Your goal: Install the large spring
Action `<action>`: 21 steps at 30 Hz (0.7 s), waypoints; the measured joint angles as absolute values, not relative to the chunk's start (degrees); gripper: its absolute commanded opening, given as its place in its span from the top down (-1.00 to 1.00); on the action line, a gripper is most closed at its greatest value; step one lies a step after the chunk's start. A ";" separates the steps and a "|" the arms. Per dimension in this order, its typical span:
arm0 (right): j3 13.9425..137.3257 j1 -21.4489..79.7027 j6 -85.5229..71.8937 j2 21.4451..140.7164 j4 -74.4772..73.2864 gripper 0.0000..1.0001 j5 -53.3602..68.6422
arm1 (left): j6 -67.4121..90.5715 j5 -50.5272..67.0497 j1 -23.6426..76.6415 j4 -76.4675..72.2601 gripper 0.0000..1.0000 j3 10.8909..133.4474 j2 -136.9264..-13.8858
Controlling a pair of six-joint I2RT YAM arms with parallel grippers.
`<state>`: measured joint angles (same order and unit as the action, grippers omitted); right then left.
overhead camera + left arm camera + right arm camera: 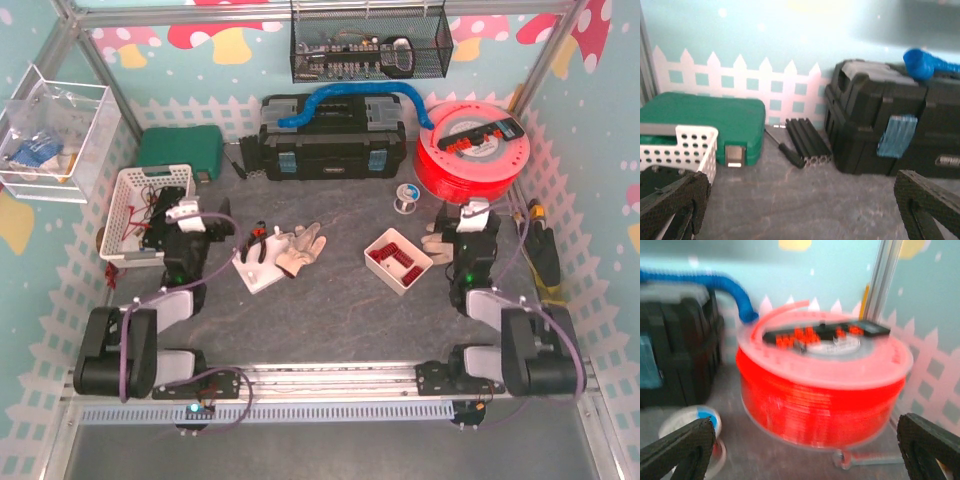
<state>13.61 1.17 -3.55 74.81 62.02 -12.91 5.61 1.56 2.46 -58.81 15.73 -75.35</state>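
Against the left wall hangs a clear box (55,130) with blue bits inside. Below it, a white perforated basket (128,215) of cables stands just beside the left gripper (178,212), and a green case (180,150) lies behind the basket. The left wrist view shows short black rails (807,142) and a thin screwdriver (780,142) lying between the green case and the black toolbox (330,140). A blue hose (350,100) runs over the toolbox, and a wire basket (365,45) hangs from the back frame above it.

Mid-table lies a white block (258,270) carrying a small red-and-black item, with a work glove (300,250) touching it. Further right is a white tray (425,266) of red parts. A small wire reel (404,198) stands near the front of the big red spool (470,150). A second glove (437,240) lies beside the right gripper (472,218), and a yellow-and-black tool (540,248) lies along the right wall. The large spring looks to be among the red coils in the white tray.

The left gripper stands with its jaws wide apart, holding and touching nothing, and faces the case and toolbox. The right gripper is just as wide and empty, and faces the red spool.

The table (330,320) is grey with a stone pattern. The walls are teal with white picket fences and mushrooms, inside an aluminium frame.
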 measured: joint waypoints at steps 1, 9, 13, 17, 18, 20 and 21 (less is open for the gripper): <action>15.38 1.17 -4.03 72.31 58.70 -0.97 -12.64 | 6.35 1.19 2.46 -56.14 -0.99 17.56 -74.26; 37.36 1.17 -15.35 61.04 26.76 -0.97 -6.46 | 14.63 1.48 2.96 -31.66 -0.99 32.75 -68.29; 39.46 1.04 -21.34 58.78 18.59 -0.97 -5.50 | 24.93 0.60 3.38 -23.14 -0.99 34.20 -62.63; 38.63 0.71 -25.91 57.76 12.03 -0.97 -4.71 | 32.99 0.95 3.22 -17.47 -0.99 34.28 -57.06; 38.65 0.69 -26.57 57.76 11.16 -0.97 -3.84 | 34.54 1.32 3.18 -17.04 -0.99 34.09 -55.96; 39.24 0.69 -27.53 58.06 8.88 -0.97 -0.60 | 37.78 2.31 3.11 -16.56 -0.99 33.08 -53.95; 40.07 0.69 -27.75 58.57 7.60 -0.97 1.54 | 39.11 2.92 3.11 -16.40 -0.99 32.42 -53.36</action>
<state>40.07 0.69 -27.75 58.57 7.60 1.54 39.11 2.92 3.11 -16.40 32.42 -53.36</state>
